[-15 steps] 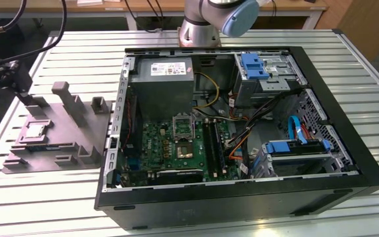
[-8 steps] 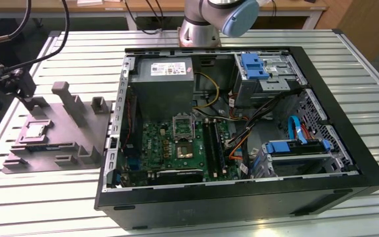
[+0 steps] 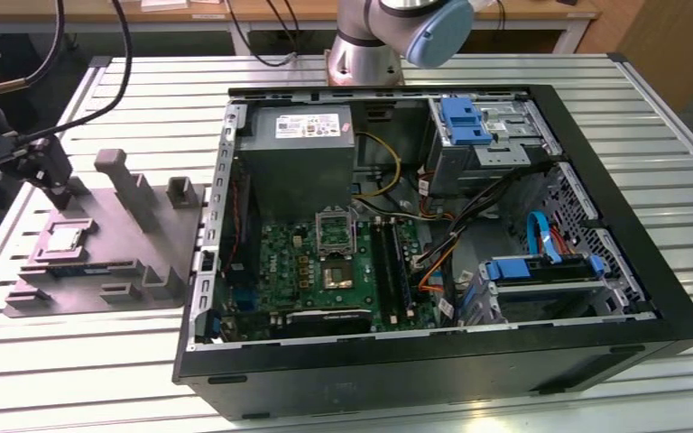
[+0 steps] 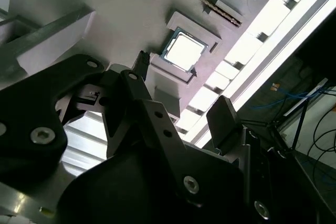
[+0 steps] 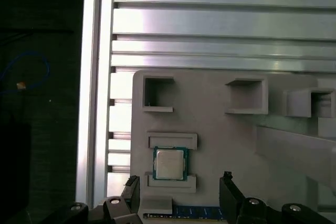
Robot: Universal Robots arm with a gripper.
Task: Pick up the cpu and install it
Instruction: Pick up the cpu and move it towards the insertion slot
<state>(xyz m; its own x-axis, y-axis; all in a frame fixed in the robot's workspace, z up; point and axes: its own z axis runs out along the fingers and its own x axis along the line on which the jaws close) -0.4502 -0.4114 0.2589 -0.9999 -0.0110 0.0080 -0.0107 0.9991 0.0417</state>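
The gripper (image 5: 179, 184) hangs over the grey holder (image 5: 220, 145) with its two dark fingers (image 5: 227, 182) spread wide and nothing between them. Neither tip touches the holder or anything lying in it. The cpu (image 5: 169, 163) lies flat, silvery top up, in a shallow framed recess of the holder, close to one of the holder's outer edges, where the slatted metal table (image 5: 220, 24) begins. In both wrist views the chip sits just beyond the fingertips and within the span of their gap, a little nearer one finger than the other, so the opening is not quite centred on it. The chip is square and has no long axis to speak of. In the first wrist view its sides run parallel and square to the line joining the two tips, so I judge the gap to be lined up with a pair of opposite edges, with height and a slight sideways offset between fingers and chip. In the exterior view the gripper stands above the end of the holder on the exterior view's left, near the holder's tall upright posts (image 3: 118, 171). Farther off, on the exterior view's right of the holder and well apart from the chip, stands the open computer case (image 3: 443, 361). Inside it are the green circuit board (image 3: 286, 262) and its dark socket (image 3: 337, 272), so no installing has been done yet.
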